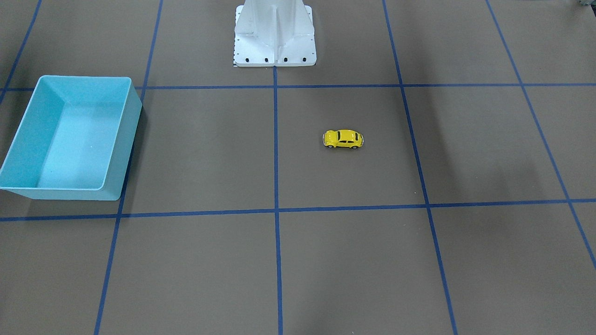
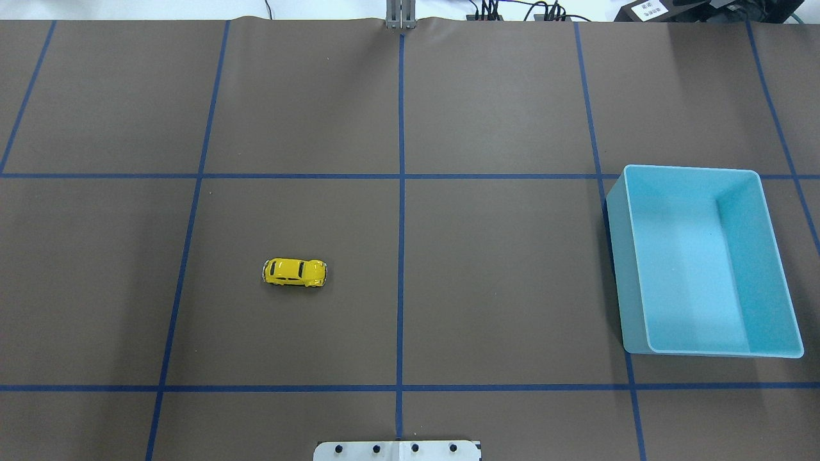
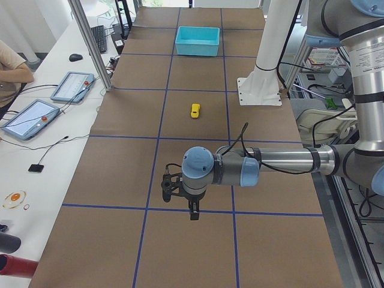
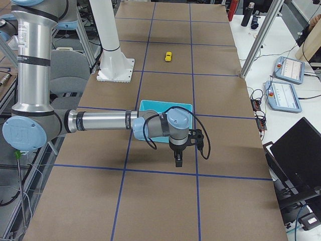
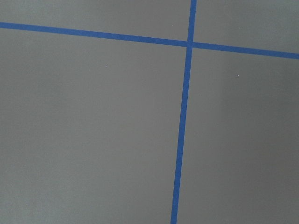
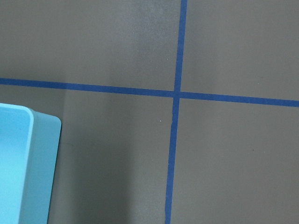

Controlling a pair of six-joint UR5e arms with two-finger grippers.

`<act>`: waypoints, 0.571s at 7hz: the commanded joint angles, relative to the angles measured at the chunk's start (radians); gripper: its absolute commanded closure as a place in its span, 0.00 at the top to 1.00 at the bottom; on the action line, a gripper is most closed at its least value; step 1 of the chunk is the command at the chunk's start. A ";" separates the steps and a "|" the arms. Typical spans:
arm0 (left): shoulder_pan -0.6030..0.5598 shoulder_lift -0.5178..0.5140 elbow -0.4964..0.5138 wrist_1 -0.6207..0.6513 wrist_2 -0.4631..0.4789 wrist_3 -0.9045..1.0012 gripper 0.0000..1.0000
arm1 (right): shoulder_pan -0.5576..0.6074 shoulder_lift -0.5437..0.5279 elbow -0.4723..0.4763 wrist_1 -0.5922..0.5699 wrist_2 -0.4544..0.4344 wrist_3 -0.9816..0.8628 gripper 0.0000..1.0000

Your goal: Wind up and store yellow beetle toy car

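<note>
The yellow beetle toy car (image 2: 295,273) stands on its wheels on the brown table, left of the centre line in the overhead view; it also shows in the front-facing view (image 1: 343,139) and both side views (image 3: 195,110) (image 4: 168,56). The blue bin (image 2: 701,259) is empty, far to the right (image 1: 70,137). My left gripper (image 3: 193,211) shows only in the exterior left view, hanging above the table far from the car. My right gripper (image 4: 178,158) shows only in the exterior right view, just in front of the bin. I cannot tell whether either is open or shut.
Blue tape lines divide the table into squares. The white robot base (image 1: 274,35) stands at the table's robot side. Tablets (image 3: 72,86) and cables lie on the side desk; a person's arm (image 3: 15,66) shows at its edge.
</note>
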 commanded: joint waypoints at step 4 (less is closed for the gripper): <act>0.000 -0.002 0.004 -0.009 0.003 0.002 1.00 | 0.000 0.001 -0.007 -0.003 0.003 -0.001 1.00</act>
